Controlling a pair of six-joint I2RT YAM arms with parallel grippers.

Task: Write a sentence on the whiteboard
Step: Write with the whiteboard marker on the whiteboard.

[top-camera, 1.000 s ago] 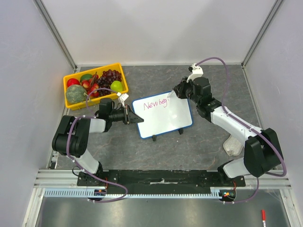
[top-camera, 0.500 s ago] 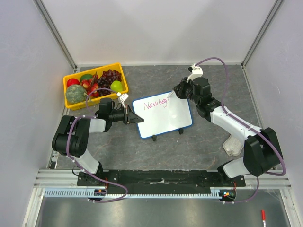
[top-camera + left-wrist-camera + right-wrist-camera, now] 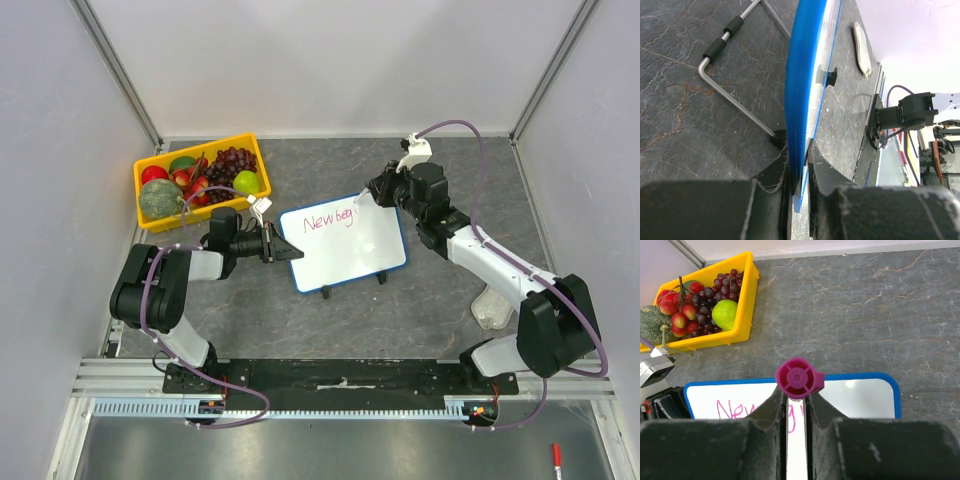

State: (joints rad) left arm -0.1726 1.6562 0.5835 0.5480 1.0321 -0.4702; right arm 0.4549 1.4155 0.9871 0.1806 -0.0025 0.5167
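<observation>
Reading the whiteboard (image 3: 342, 243) from the overhead camera, I make out pink-red handwriting along its upper left: "New begi". That is all of the sentence (image 3: 330, 220) I can see. The right wrist camera shows only "New" and parts of the "g" and "i", the rest hidden behind the tool. I see no brand marks or printed labels anywhere.

The board stands on the bench (image 3: 420, 300), tilted on its feet. My left tool (image 3: 285, 250) is at the board's left edge. The left wrist camera shows both jaws of that tool (image 3: 800, 155) closed tight on the blue frame (image 3: 797, 75).

My right tool (image 3: 372, 195) sits over the board's upper right corner, clamped on a marker (image 3: 358, 206). The marker's magenta end cap (image 3: 799, 377) sticks up between the jaws (image 3: 796, 405), and its tip is just past the last letter.

A yellow tray (image 3: 190, 150) of fruit lies beyond the board's upper left corner.

Against the view a second ago, the writing reads the same. The board and left arm have not moved. The right wrist has barely moved.
</observation>
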